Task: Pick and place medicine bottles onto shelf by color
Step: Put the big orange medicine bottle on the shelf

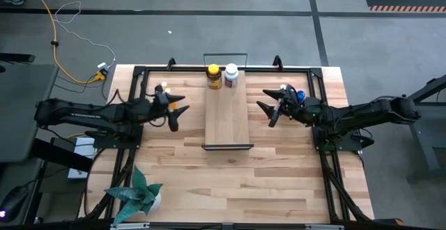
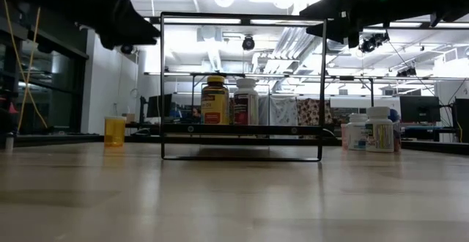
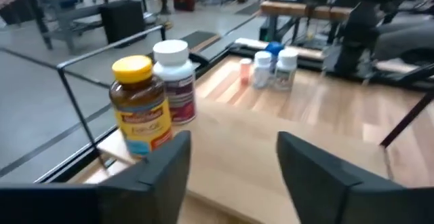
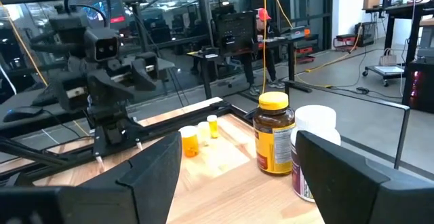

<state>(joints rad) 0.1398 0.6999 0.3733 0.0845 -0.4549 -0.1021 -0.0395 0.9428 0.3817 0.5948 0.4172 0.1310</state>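
Observation:
The shelf (image 1: 227, 115) is a long light-wood board in the middle of the table. On its far end stand an amber bottle with a yellow cap (image 1: 214, 77) (image 3: 141, 106) (image 4: 274, 134) and a white bottle (image 1: 231, 75) (image 3: 175, 81) side by side. Three tiny orange bottles (image 1: 162, 86) (image 4: 190, 142) stand on the table to the shelf's left. White and blue-capped bottles (image 1: 296, 94) (image 3: 271, 64) stand to its right. My left gripper (image 1: 178, 109) (image 3: 234, 163) hovers open and empty left of the shelf. My right gripper (image 1: 268, 108) (image 4: 237, 170) hovers open and empty right of it.
A black metal frame (image 1: 139, 73) runs along the table's left, far and right sides. A potted plant (image 1: 137, 195) stands near the table's near left corner. The shelf's near half (image 1: 227, 129) is bare wood. A yellow cable (image 1: 54, 42) lies on the floor beyond the table.

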